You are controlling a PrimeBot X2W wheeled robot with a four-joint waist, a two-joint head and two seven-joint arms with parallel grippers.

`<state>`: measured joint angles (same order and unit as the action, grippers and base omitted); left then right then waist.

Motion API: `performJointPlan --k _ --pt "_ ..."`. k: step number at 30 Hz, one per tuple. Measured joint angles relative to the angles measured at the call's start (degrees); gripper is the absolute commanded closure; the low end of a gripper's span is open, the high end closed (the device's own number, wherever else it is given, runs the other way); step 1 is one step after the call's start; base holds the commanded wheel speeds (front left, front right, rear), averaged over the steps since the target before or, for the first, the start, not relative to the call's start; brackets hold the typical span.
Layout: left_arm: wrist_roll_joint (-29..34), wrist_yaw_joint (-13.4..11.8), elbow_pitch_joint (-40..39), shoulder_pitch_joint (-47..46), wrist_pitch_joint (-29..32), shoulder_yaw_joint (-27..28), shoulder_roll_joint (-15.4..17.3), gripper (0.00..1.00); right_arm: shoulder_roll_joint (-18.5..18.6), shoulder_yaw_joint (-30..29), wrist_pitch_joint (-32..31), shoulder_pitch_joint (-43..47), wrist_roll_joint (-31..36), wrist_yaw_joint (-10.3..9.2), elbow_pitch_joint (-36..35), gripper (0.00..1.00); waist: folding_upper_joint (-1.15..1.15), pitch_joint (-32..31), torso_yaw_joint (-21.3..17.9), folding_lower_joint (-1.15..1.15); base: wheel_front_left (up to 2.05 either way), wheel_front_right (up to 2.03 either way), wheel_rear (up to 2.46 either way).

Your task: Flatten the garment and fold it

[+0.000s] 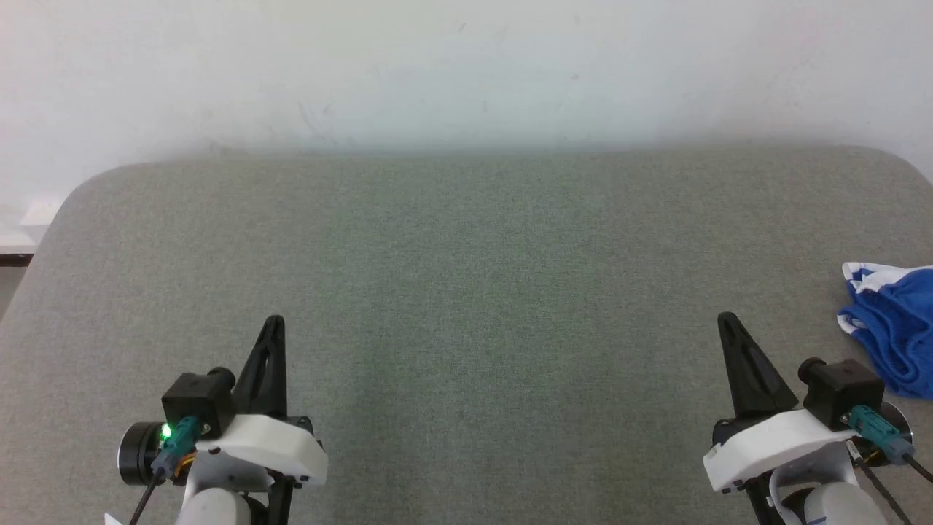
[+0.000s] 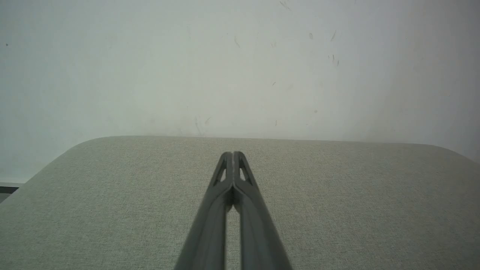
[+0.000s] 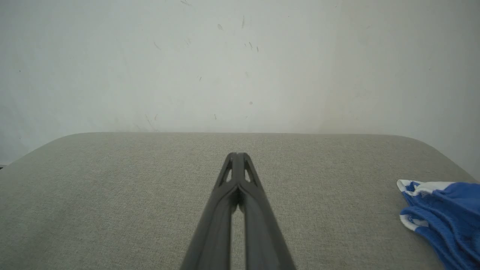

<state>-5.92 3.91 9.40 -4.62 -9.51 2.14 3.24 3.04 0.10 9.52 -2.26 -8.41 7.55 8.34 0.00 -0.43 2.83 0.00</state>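
Head view. A padded work surface covered in grey-green woven cloth, with rounded far corners, meets a matt white wall marked by faint scuffs.

The left gripper sits at 7 o'clock and the right gripper at 5 o'clock. Each has two long, dark, tapering fingers on a smooth white moulded shell, and both point toward 12 o'clock. A green indicator light glows on the left wrist beside a black box-shaped housing.

The garment, royal-blue soft shorts with white trim, lies bunched in loose folds on the surface at 3 o'clock, cut off by the frame edge. It is near the right gripper but apart from it.

Left wrist view. The left gripper has its fingers pressed together at the tips and nothing between them. The fingers are ribbed, with triangular cut-outs near the tips, and a narrow slit opens lower down.

Right wrist view. The right gripper is likewise closed tip to tip and empty. The garment lies crumpled at 4 o'clock, with a white-edged corner turned toward the fingers.
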Motion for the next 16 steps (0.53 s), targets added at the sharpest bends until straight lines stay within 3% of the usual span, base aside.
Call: performJointPlan --k 16 --pt "0.8 -0.6 -1.8 1.0 1.9 -0.4 0.0 1.0 0.0 0.0 -1.9 0.2 1.8 0.0 -1.5 1.0 0.0 0.1 -0.6 0.0 0.0 0.0 0.0"
